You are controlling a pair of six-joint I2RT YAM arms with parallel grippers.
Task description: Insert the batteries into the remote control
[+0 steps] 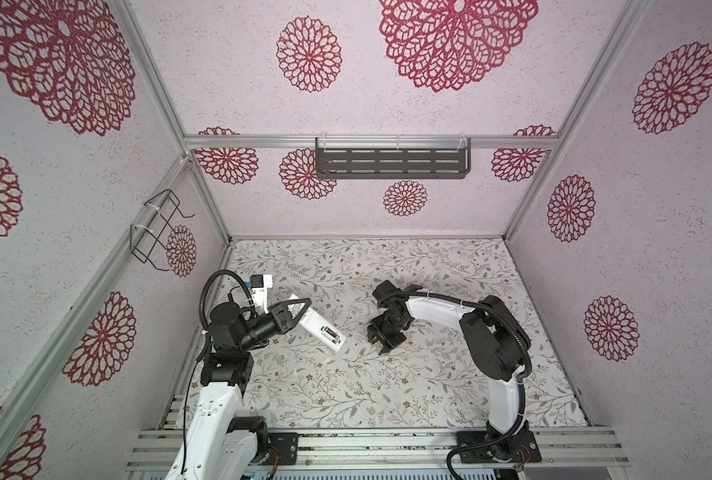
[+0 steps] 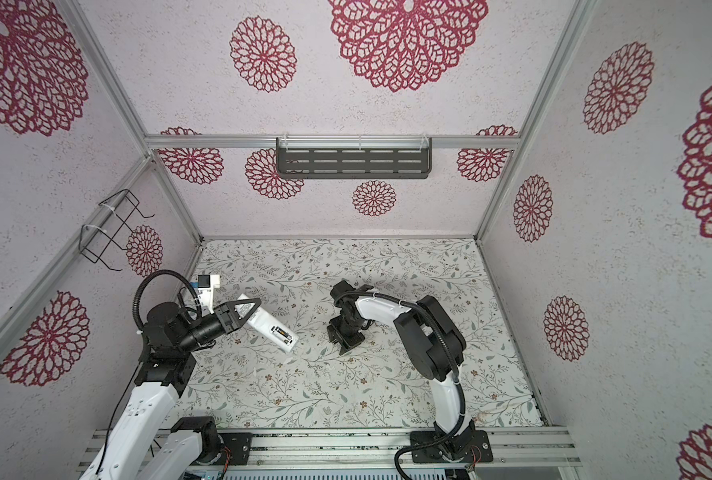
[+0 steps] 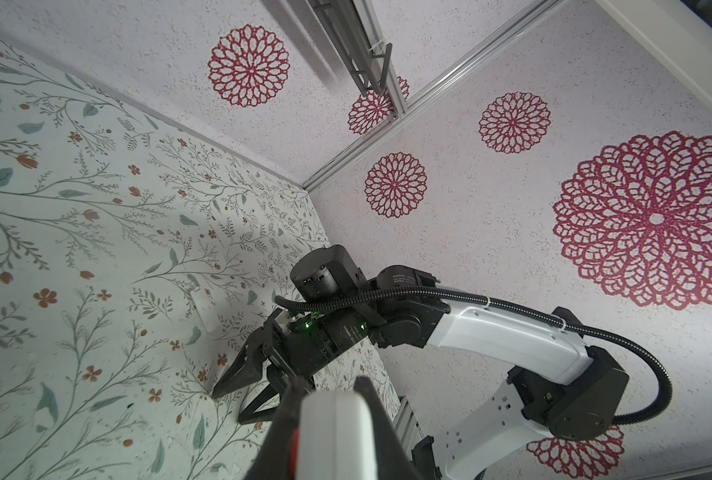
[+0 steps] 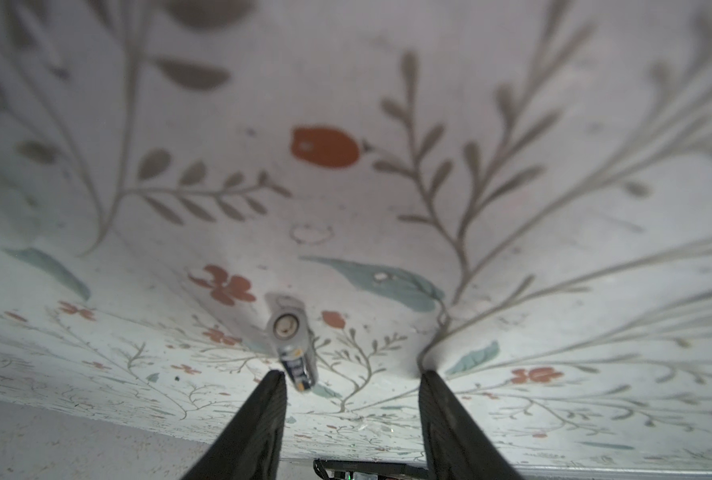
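The step in hand is picking up the last battery. The left gripper [image 1: 298, 311] is closed tight on the long white plastic remote control [image 1: 318, 323], left of the middle in both top views. One small dark battery [image 1: 330, 332] seems to sit in its hole already. The other slim dark battery with a silver end [image 4: 294, 353] lies on the flowery desk [image 4: 512, 166], low in the middle of the right wrist view. It is just by the left fingertip of the right gripper [image 4: 352, 374]. Next, I think, pinch it and carry it over. I count one remote, two batteries, two grippers.
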